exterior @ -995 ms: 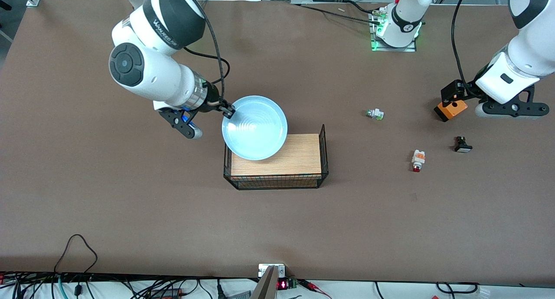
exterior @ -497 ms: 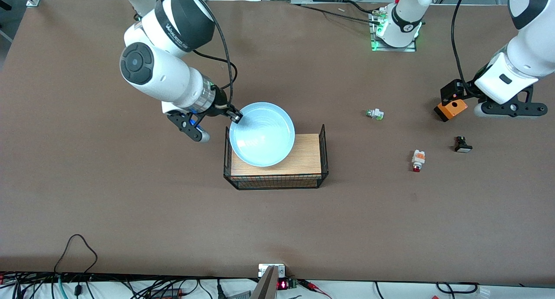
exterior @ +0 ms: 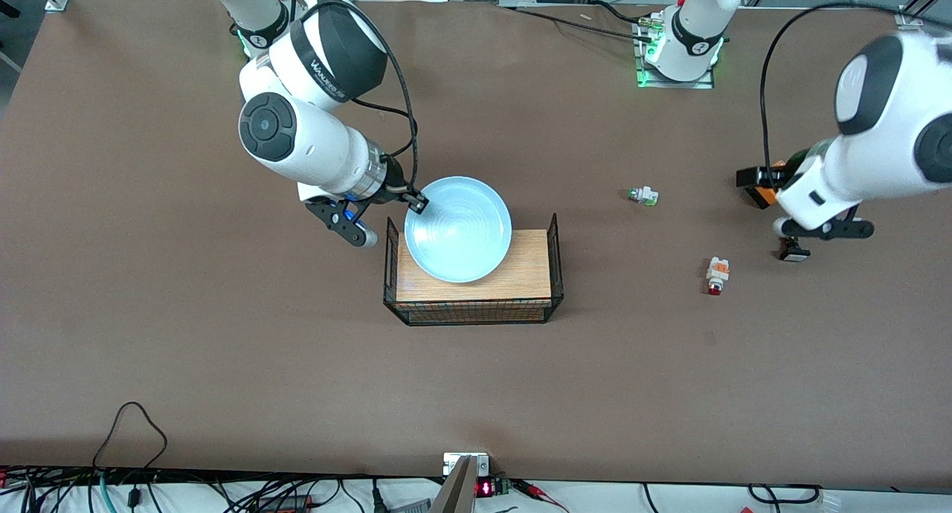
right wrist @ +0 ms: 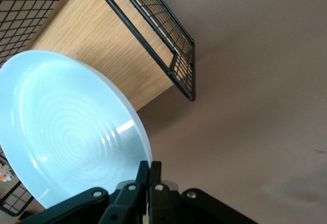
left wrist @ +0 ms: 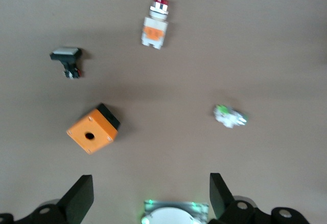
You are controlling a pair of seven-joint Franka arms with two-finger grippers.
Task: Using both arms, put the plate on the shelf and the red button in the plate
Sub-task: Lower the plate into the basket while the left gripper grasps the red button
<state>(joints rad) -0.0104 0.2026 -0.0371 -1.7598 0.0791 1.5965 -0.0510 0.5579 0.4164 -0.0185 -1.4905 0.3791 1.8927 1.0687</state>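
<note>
The pale blue plate (exterior: 457, 229) hangs tilted over the wire basket (exterior: 554, 264), covering the end toward the right arm. My right gripper (exterior: 416, 201) is shut on the plate's rim; the right wrist view shows its closed fingers (right wrist: 149, 170) pinching the plate (right wrist: 66, 132). The red button (exterior: 717, 274) lies on the table toward the left arm's end and also shows in the left wrist view (left wrist: 156, 24). My left gripper (exterior: 807, 230) is open and empty in the air, over the table by the black button; its fingers spread wide (left wrist: 150, 198).
An orange box (exterior: 760, 195) (left wrist: 92, 130), a black button with a white cap (exterior: 793, 253) (left wrist: 67, 60) and a green-tipped white button (exterior: 644, 195) (left wrist: 230, 116) lie near the red button. The basket has a wooden floor (right wrist: 97, 45) and raised wire ends.
My right arm has carried the plate toward the left arm's end, farther over the basket. My left arm has swung and its hand now sits over the black button.
</note>
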